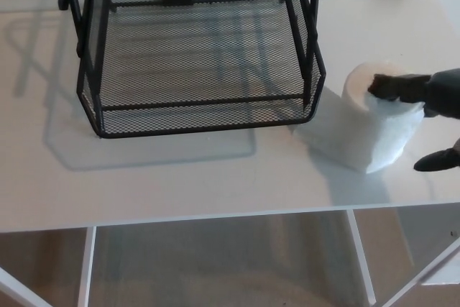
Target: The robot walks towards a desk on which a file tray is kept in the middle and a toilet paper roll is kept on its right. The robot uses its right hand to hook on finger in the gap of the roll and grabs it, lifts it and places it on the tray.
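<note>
Standing upright on the desk (180,185), the white toilet paper roll (377,131) has the right hand (424,102) hooked into its core, thumb outside.

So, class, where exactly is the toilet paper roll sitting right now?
In the head view, the toilet paper roll stands on the white desk at the right, just beside the black mesh file tray's front right corner, with the right hand reaching over its top.

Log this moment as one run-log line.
phase: grasping roll | right hand: finger in core of toilet paper roll | roll: on desk, right of file tray | tray: empty | left hand: not in view
</note>
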`<state>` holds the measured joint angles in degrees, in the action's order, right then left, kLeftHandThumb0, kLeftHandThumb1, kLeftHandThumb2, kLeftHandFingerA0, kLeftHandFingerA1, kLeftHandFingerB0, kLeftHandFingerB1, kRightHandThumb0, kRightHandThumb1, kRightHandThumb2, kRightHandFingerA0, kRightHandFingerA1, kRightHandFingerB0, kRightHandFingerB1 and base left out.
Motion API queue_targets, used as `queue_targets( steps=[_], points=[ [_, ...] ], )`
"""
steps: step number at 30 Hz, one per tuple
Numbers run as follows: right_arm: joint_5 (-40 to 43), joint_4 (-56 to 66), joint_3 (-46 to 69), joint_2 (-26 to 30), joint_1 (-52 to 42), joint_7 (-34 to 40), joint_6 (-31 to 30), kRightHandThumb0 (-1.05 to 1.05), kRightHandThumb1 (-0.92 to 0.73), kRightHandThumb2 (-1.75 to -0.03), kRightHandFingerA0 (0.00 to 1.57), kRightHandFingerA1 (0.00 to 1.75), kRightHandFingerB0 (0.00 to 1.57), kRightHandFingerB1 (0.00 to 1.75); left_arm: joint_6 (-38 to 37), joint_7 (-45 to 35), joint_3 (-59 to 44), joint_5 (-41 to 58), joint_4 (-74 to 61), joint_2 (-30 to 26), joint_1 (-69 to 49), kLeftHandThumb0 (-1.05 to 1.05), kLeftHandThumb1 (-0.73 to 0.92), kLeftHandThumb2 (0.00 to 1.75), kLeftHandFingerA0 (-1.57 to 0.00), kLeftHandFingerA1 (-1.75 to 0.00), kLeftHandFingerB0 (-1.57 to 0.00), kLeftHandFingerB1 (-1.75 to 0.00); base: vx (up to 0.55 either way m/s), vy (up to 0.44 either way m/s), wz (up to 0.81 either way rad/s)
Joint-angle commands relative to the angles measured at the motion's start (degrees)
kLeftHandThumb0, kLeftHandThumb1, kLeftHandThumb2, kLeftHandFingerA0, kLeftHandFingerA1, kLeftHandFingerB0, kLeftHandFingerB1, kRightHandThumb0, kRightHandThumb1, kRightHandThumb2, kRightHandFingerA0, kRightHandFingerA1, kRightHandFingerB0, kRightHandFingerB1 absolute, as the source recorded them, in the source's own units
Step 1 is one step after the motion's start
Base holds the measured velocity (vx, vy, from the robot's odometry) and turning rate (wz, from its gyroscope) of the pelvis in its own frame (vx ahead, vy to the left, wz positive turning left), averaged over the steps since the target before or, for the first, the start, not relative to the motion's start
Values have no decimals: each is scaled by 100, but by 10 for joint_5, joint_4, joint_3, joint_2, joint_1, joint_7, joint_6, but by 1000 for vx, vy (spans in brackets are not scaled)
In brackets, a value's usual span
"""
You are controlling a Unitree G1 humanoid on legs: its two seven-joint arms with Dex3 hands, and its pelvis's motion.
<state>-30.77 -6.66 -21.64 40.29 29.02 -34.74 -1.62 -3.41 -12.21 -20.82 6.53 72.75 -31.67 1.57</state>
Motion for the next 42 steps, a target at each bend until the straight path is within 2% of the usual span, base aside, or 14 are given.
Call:
queue_targets(
  steps=[1,5,8,18,19,23,24,30,31,32,37,39,40,42],
  points=[
    [-32,-11,-17,-13,-24,40,34,-59,-61,-58,62,59,16,32,-20,0,12,-11,1,-12,-1,-105,87,82,-67,-128,-35,-110,0,0,0],
    [-115,-6,-45,-16,-40,142,54,-29,-58,-60,89,147,54,41,-19,5,14,-9,2,-8,2,-105,86,82,-67,-127,-36,-110,0,0,0],
    [-182,-28,-67,-16,-43,256,77,-25,-66,-62,88,170,79,57,-16,8,15,-9,3,-8,2,-104,85,84,-67,-127,-35,-109,0,0,0],
    [-232,-101,-84,-31,-61,478,94,-32,-57,-59,91,172,89,87,-8,7,22,-16,7,-5,12,-104,80,86,-73,-131,-37,-118,0,0,0],
    [-233,-125,-86,-43,-63,528,99,-27,-58,-59,90,172,90,100,-11,5,24,-17,6,-4,11,-87,56,130,-114,-131,-14,-79,0,0,0],
    [-216,-140,-80,-56,-64,556,108,-24,-60,-62,90,169,89,98,-5,8,20,-13,4,-3,14,-72,51,125,-119,-130,-30,-83,0,0,0],
    [-205,-142,-73,-59,-67,560,115,-28,-50,-71,105,153,96,95,-4,8,21,-14,3,-3,14,-101,79,87,-76,-126,-43,-110,0,0,0],
    [-186,-121,-47,-61,-78,566,112,-19,-61,-79,96,152,91,90,-8,6,24,-19,9,-2,17,-102,78,85,-71,-125,-37,-114,0,0,0],
    [-174,-115,-37,-61,-82,561,116,-21,-60,-74,94,154,89,86,-12,5,24,-19,10,-2,16,-81,55,128,-114,-128,-20,-79,0,0,0],
    [-164,-104,-28,-59,-85,544,112,-20,-62,-79,93,153,88,87,-10,5,24,-18,10,-2,17,-100,77,86,-70,-126,-36,-114,0,0,0],
    [-124,-73,22,-28,-88,498,125,-16,-58,-82,101,128,94,76,-8,5,20,-13,10,-1,18,-101,77,87,-73,-127,-35,-116,0,0,0],
    [-130,-55,36,-15,-89,491,113,-23,-62,-72,96,137,93,77,-7,8,23,-16,9,-1,18,-82,57,130,-116,-130,-21,-82,0,0,0],
    [-129,-53,42,-10,-83,481,119,-25,-63,-69,94,140,91,75,-6,6,27,-19,9,-4,18,-101,77,88,-72,-127,-37,-117,0,0,0],
    [-126,-56,54,-1,-76,494,144,-25,-58,-64,96,140,94,71,-7,6,28,-19,10,-6,18,-102,78,86,-74,-125,-38,-115,0,0,0]
  ],
)
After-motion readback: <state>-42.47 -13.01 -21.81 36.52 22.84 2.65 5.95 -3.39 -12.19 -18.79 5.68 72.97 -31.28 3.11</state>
